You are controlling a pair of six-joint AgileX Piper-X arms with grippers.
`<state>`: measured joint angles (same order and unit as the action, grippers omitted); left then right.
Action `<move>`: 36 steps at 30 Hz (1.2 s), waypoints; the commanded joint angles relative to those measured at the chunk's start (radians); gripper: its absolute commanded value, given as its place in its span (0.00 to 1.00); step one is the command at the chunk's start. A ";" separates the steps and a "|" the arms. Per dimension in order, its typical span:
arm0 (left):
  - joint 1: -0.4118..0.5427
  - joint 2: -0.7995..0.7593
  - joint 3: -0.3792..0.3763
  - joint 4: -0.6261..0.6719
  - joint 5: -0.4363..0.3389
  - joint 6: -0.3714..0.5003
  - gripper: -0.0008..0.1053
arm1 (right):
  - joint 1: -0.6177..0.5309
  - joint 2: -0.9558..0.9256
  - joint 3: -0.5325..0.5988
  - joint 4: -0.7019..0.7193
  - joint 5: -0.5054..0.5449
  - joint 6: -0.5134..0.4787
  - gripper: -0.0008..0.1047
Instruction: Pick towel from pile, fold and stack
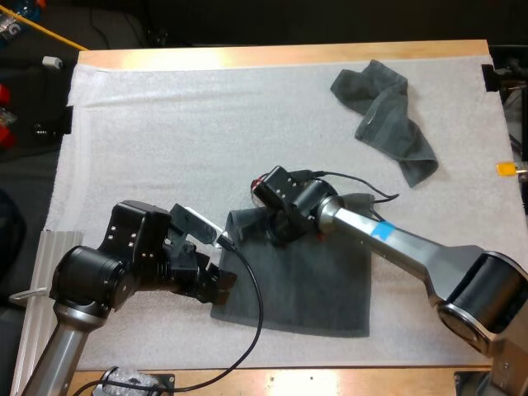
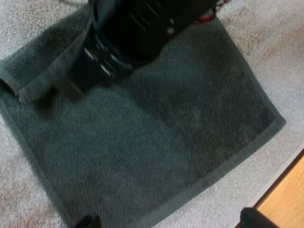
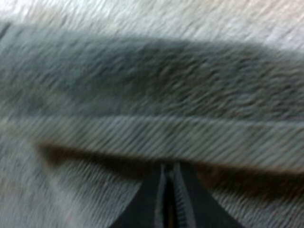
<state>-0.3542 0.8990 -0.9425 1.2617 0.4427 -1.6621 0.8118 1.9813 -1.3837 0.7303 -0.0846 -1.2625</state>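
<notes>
A dark grey-green towel (image 1: pixel 305 289) lies spread flat on the white mat, near the table's front. My left gripper (image 1: pixel 224 285) sits at its near left edge. In the left wrist view the towel (image 2: pixel 156 137) spreads out ahead, and my left gripper (image 2: pixel 171 221) is open, its fingertips (image 2: pixel 88 221) wide apart over the near hem. My right gripper (image 1: pixel 276 224) is at the towel's far left corner, where the hem is bunched and raised. Its fingers (image 3: pixel 183 199) are pressed together at the hem (image 3: pixel 156 135). A crumpled towel (image 1: pixel 386 120) lies at the far right.
The mat's near edge and the bare wooden table rim (image 2: pixel 285 199) run close beside the towel. My right arm's silver link (image 1: pixel 412 243) crosses above the towel's far right corner. Open mat (image 1: pixel 181 124) stretches to the far left.
</notes>
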 commanded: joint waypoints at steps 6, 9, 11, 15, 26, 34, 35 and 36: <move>-0.004 -0.005 -0.006 0.006 0.011 0.006 0.54 | -0.065 0.025 0.002 -0.083 0.000 0.078 0.01; -0.004 -0.005 -0.006 0.006 0.011 0.012 0.54 | -0.087 0.025 0.002 -0.195 0.033 0.078 0.01; -0.004 -0.005 -0.006 0.006 0.011 0.015 0.54 | -0.097 0.025 0.002 -0.295 0.060 0.078 0.01; -0.004 -0.005 -0.006 0.006 0.011 0.015 0.54 | -0.099 0.008 -0.002 -0.399 0.135 0.080 0.01; -0.004 -0.005 -0.006 0.006 0.011 0.031 0.54 | -0.099 -0.211 -0.002 -0.252 0.155 0.049 0.01; -0.004 -0.005 -0.006 0.016 0.011 0.031 0.54 | -0.099 -0.384 -0.002 0.020 0.202 -0.003 0.01; -0.004 -0.005 -0.006 0.019 0.011 0.031 0.54 | -0.099 -0.408 -0.002 0.068 0.205 -0.008 0.01; -0.004 -0.005 -0.006 0.021 0.011 0.031 0.54 | -0.099 -0.421 -0.002 0.093 0.208 -0.011 0.01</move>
<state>-0.3542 0.8990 -0.9425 1.2781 0.4466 -1.6371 0.7135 1.5700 -1.3796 0.8013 0.1086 -1.2600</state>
